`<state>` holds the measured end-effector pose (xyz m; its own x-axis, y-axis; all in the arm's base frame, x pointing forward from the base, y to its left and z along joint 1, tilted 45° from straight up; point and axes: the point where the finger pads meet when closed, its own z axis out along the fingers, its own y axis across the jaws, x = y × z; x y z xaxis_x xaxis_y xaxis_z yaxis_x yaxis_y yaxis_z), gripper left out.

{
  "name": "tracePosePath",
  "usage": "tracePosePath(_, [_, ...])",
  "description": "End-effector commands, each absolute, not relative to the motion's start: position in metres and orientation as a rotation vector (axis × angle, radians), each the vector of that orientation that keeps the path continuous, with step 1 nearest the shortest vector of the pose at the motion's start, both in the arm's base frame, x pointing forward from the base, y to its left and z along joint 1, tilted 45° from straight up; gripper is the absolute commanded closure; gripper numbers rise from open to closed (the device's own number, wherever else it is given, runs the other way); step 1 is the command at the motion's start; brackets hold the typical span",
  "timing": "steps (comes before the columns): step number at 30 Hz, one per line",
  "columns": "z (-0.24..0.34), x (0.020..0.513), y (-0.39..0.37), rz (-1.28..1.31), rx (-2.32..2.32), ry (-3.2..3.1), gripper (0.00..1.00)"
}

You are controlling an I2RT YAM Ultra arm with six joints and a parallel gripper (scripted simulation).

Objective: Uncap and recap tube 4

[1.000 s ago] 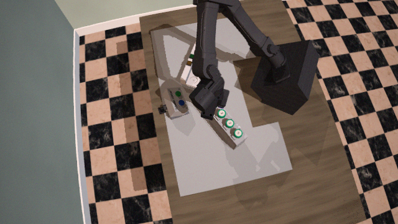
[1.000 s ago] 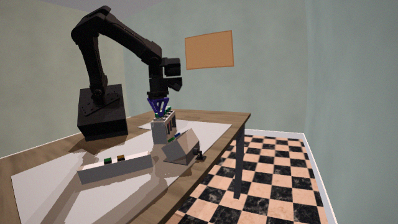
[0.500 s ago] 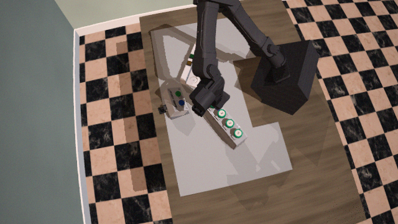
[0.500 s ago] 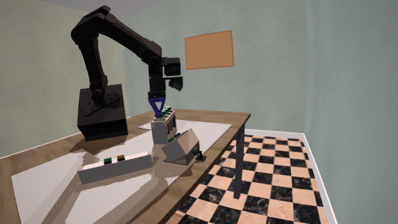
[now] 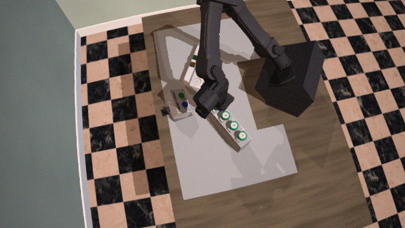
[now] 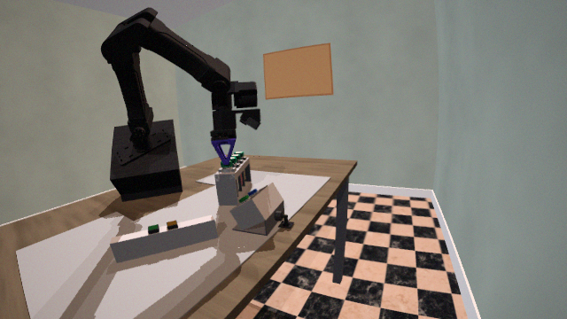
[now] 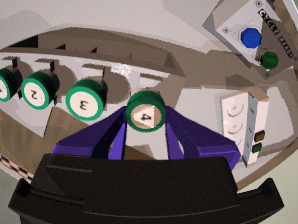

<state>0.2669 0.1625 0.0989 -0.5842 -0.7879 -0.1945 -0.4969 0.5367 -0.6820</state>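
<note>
The decapping station (image 5: 229, 128) holds four tubes with green caps. In the wrist view caps 1 (image 7: 5, 83), 2 (image 7: 39, 90) and 3 (image 7: 87, 99) stand in a row to the left. The cap of tube 4 (image 7: 145, 112) sits on its tube between my purple fingers. My gripper (image 7: 146, 112) points straight down over tube 4 and its fingers press on both sides of that cap. In the exterior view the gripper (image 6: 226, 160) stands on the near end of the station (image 6: 231, 182). In the top view my wrist hides cap 4.
The sloping key desk (image 5: 180, 104) stands close beside tube 4, with the blue CYCLE key (image 7: 250, 36) and the green READY key (image 7: 269, 60). The cap tray (image 6: 164, 239) with its green lamp (image 6: 153, 229) and amber lamp (image 6: 172, 225) lies further off. The arm's base (image 5: 289, 79) is a black block.
</note>
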Motion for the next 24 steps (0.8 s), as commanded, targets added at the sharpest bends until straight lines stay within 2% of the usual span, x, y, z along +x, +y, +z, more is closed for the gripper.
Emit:
tracePosePath(1, [0.102, 0.266, 0.167, -0.785, -1.042, 2.278, 1.0])
tracePosePath(23, [0.127, 0.243, 0.177, -0.784, -1.042, 2.279, 1.0])
tracePosePath(24, [0.13, 0.242, 0.169, -0.751, -0.941, 2.306, 1.0])
